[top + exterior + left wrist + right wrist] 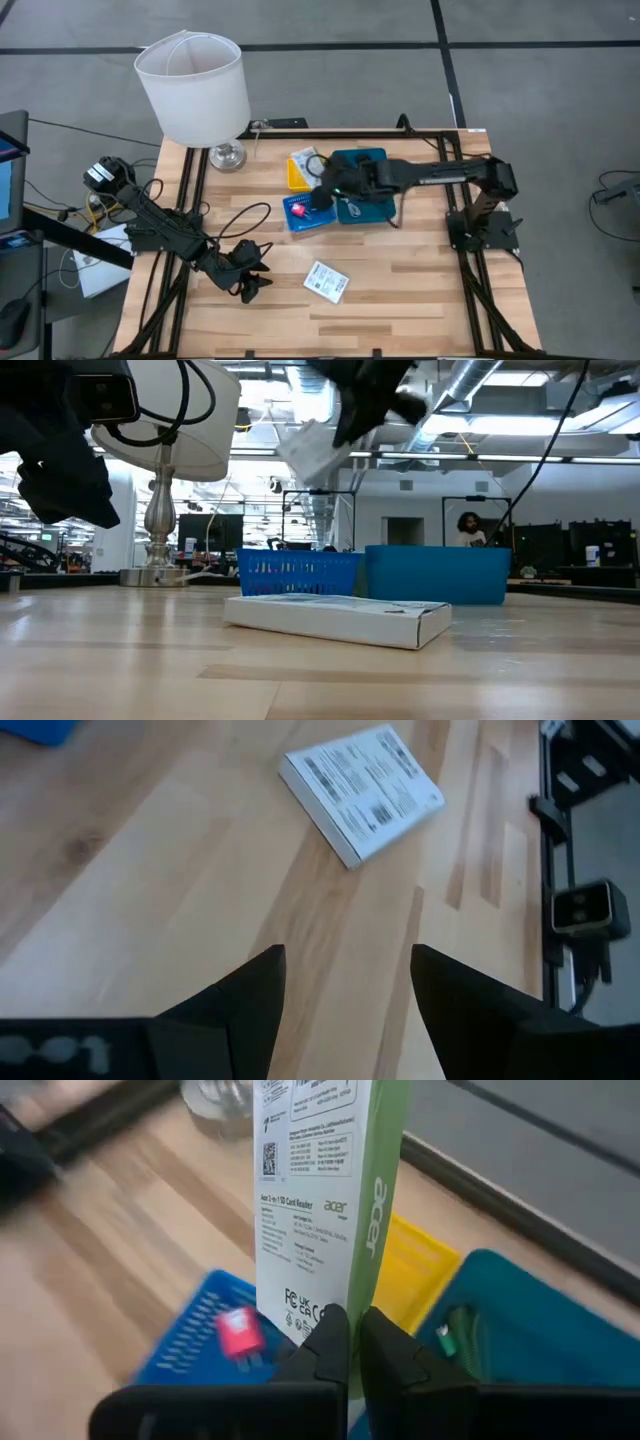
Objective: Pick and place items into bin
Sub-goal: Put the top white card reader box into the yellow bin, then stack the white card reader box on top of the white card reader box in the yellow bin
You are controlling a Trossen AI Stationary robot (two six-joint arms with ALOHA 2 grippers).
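Observation:
My right gripper (355,1330) hangs above the bins (322,195), shut on a white and green printed box (320,1190). In the low view the box shows high up (310,448). Under it are the small blue bin (190,1330) with a red-pink bit (238,1330), the yellow bin (415,1270), and the teal bin (520,1320) with a green piece (450,1338). A second white printed packet (326,281) lies flat on the table. My left gripper (345,990) is open, near the table's near-left part (255,282), a little short of that packet (362,790). My right gripper pinches the box between its two fingers at one narrow end (335,1312), on the white printed face and the face behind it, beside the green side. The box is lifted clear over the bins and sticks out past the fingertips.
A white lampshade on a metal foot (195,85) stands at the table's far-left corner. A thin dark cable (245,215) loops over the wood between the left arm and the bins. Bare wood lies to the right of the packet (420,270). A person (467,528) shows far behind the table.

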